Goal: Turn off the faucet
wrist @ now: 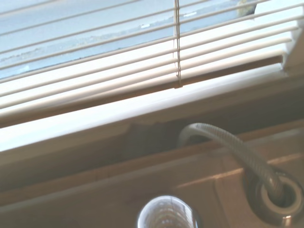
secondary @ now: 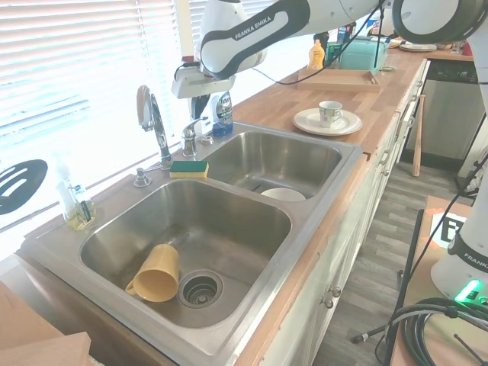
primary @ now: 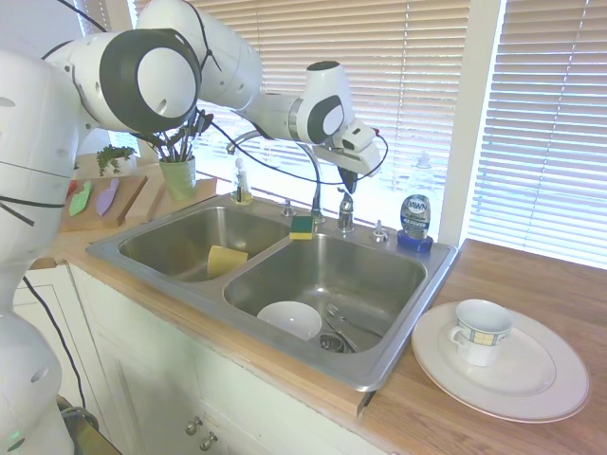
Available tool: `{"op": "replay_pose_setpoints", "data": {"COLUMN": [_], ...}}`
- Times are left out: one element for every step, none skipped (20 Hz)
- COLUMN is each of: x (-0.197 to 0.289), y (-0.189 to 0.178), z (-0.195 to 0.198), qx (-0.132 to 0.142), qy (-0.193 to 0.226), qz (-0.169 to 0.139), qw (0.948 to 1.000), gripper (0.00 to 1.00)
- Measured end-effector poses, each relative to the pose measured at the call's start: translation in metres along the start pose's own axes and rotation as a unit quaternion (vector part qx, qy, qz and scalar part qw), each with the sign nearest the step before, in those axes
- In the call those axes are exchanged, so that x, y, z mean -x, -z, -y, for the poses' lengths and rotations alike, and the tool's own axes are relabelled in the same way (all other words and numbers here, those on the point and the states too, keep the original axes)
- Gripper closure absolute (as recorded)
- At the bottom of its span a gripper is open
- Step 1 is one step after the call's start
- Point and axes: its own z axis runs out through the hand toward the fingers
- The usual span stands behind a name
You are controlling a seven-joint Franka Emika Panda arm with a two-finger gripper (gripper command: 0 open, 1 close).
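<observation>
At the rear rim of the double sink, on the strip of deck between the two basins and the window, stands the faucet. Its arched gooseneck spout rises from the base and curves toward the basin nearer the utensil cup. Its short chrome lever handle sits just beside the spout base, on the side toward the Dawn dish soap bottle. The lever slants out sideways from the top of its upright body.

The end effector hangs directly above this lever, fingers pointing down, apart from it with a small gap showing in the first exterior view. The second exterior view agrees: the end effector sits over the lever handle, slightly toward the window side. The fingers are closed; they appear only as a dark narrow shape in both exterior views. Nothing is seen held.

The wrist view shows the rounded chrome top of the lever at the lower edge.

Judgement: the coming move is a short descent toward the lever, followed by a push to tilt it. A green-and-yellow sponge lies near the spout base, clear of the path.
</observation>
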Motion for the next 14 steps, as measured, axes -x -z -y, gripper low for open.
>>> {"op": "replay_pose_setpoints", "data": {"x": [0.003, 0.005, 0.008, 0.01, 0.013, 0.014, 0.016, 0.018, 0.02, 0.022, 0.024, 0.025, 0.027, 0.031], "y": [-0.002, -0.004, -0.005, -0.006, -0.005, -0.004, -0.002, 0.0, 0.001, 0.002, 0.002, 0.001, -0.002, -0.006], "z": [-0.004, -0.008, -0.012, -0.015, -0.017, -0.018, -0.018, -0.017, -0.017, -0.017, -0.017, -0.018, -0.021, -0.026], "qx": [0.004, 0.007, 0.009, 0.01, 0.01, 0.01, 0.01, 0.009, 0.009, 0.009, 0.011, 0.013, 0.017, 0.024], "qy": [0.001, 0.002, 0.003, 0.004, 0.006, 0.007, 0.008, 0.009, 0.011, 0.012, 0.013, 0.014, 0.014, 0.014], "qz": [0.003, 0.006, 0.008, 0.01, 0.011, 0.011, 0.012, 0.012, 0.013, 0.014, 0.015, 0.016, 0.019, 0.024], "qw": [1.0, 1.0, 0.9999, 0.9999, 0.9999, 0.9999, 0.9998, 0.9998, 0.9998, 0.9998, 0.9998, 0.9997, 0.9996, 0.9993], "gripper": [1.0, 1.0, 1.0, 1.0, 1.0, 1.0, 1.0, 1.0, 1.0, 1.0, 1.0, 1.0, 1.0, 1.0]}}
